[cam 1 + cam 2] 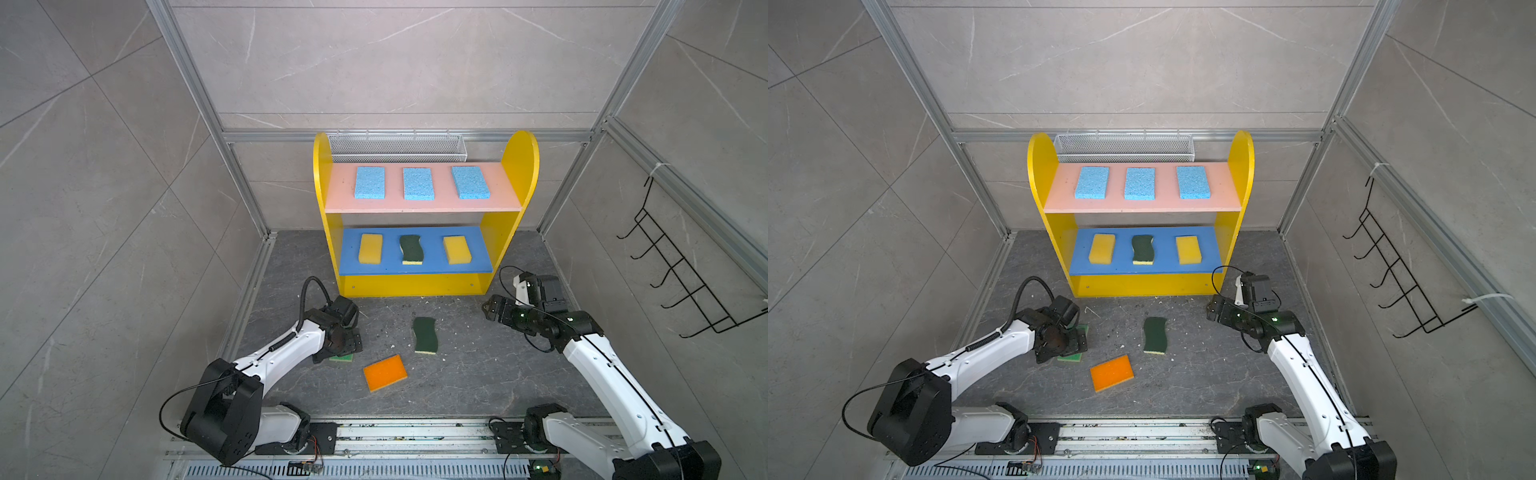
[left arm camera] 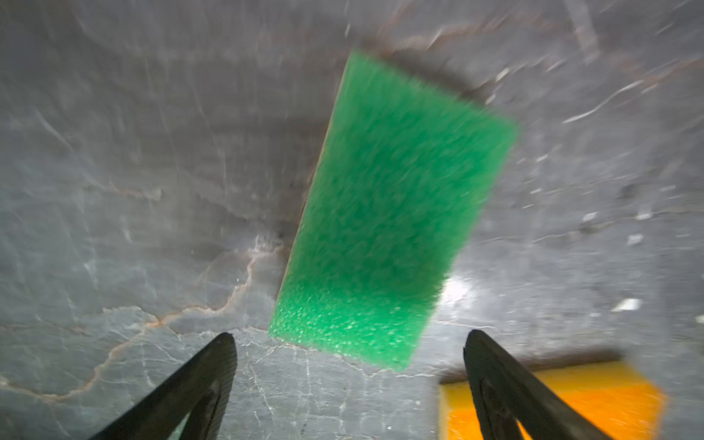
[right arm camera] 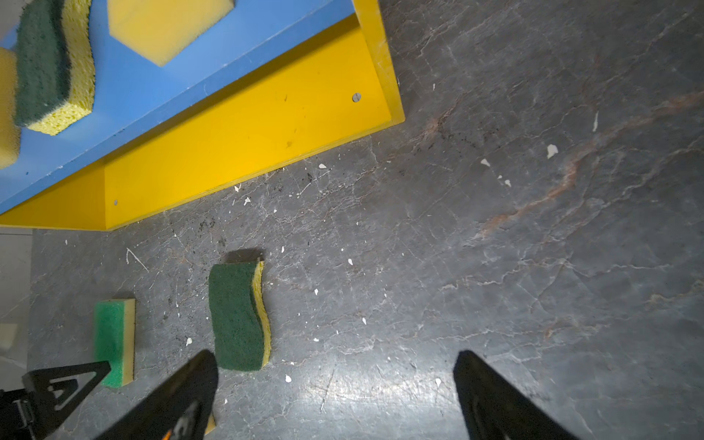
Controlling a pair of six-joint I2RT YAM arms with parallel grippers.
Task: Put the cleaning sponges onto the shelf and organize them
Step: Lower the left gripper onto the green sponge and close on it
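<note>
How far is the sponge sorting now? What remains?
Done: three blue sponges on the pink board, two yellow sponges and one dark green sponge on the blue board. In hand: nothing; the left gripper, jaws open, hovers over the bright green sponge. Left: that one, the orange sponge and the other dark green sponge on the floor.

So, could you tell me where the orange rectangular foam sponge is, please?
In both top views the orange sponge lies on the grey floor before the shelf, between the bright green sponge and the dark-green wavy sponge.
</note>
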